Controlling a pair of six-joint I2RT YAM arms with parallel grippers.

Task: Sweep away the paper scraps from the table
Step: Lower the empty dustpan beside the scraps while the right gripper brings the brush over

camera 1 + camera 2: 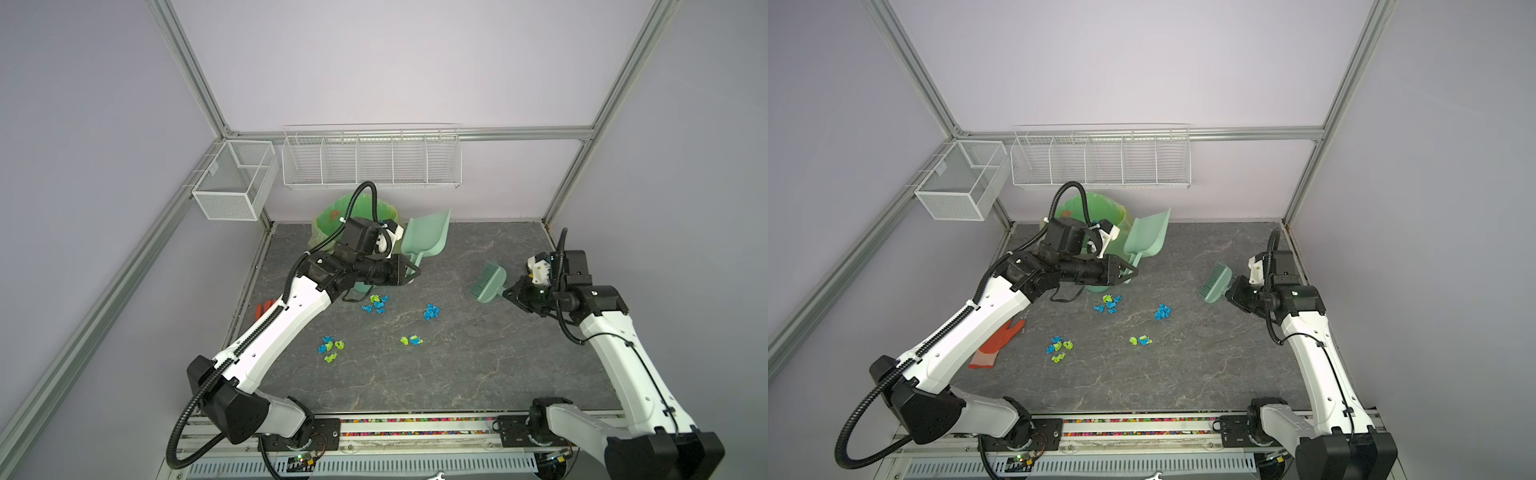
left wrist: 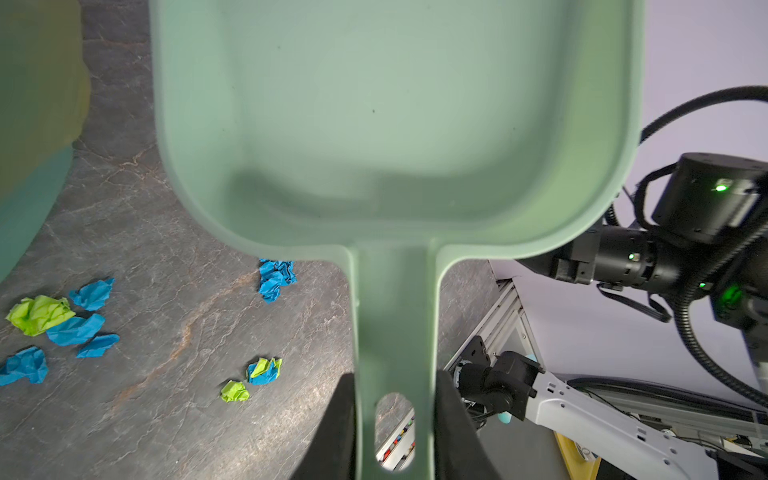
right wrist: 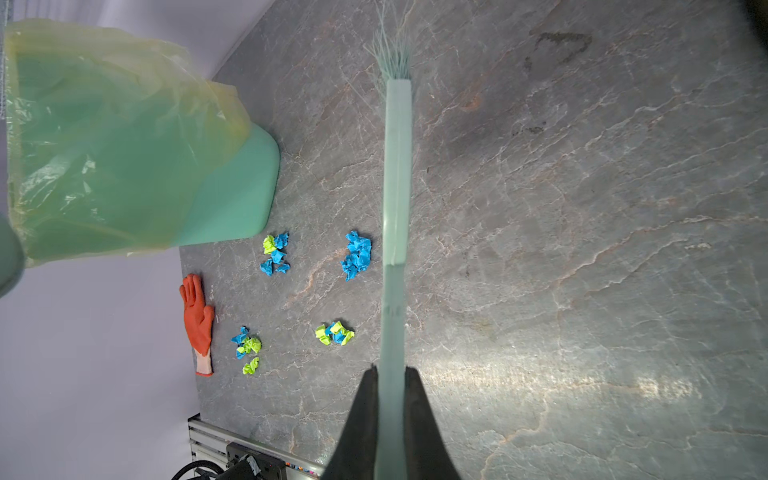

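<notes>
Overhead view of a dark grey, pale-veined counter [image 1: 478, 374] with two robot arms reaching in from its 6 o'clock edge.

The paper scraps [image 1: 376, 303] are tiny crumpled bits of bright blue and lime green. They lie on the counter in four small clusters around its middle:
- a mixed cluster toward 11 o'clock, just beside the bin's base
- an all-blue cluster close to the centre
- a mixed cluster toward 8 o'clock
- a small mixed cluster toward 6 o'clock

All four lie apart from both tools.

The left arm [image 1: 274, 332] reaches toward 11 o'clock. The left jaws are narrowly closed on the handle of a pale green dustpan [image 1: 430, 237], one on each side near its hanging hole. The pan is tilted up, its open mouth toward the back wall at 12 o'clock.

The right arm [image 1: 615, 349] reaches toward 2 o'clock. The right jaws are clamped tight on the thin handle of a matching green brush [image 1: 489, 283], whose bristles point toward 10 o'clock. Whether the bristles touch the counter cannot be told.

A green bin [image 1: 324, 226] lined with a translucent bag stands at 11 o'clock, partly behind the left arm. An orange-red glove [image 1: 998, 343] lies flat at the 9 o'clock edge. White wire baskets [image 1: 370, 160] hang on the back wall.
</notes>
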